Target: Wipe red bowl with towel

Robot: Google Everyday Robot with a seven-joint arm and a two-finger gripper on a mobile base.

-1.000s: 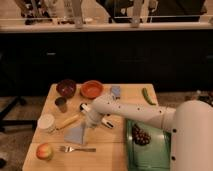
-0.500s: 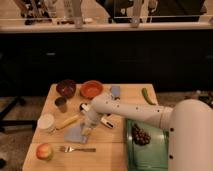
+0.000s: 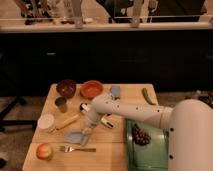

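Shells: the arm wears smooth white rounded casings, bulky at the shoulder, slimmer toward the wrist.
Markings: small dark dots run along the forearm.
Seams: dark rings part the casings.
Tip: the gripper, pale, jaws closed, sits at the right edge of the towel on the tabletop.

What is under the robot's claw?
The pale towel, lying on the wooden table. The shut claw grips its right edge, so that bit of cloth is hidden.
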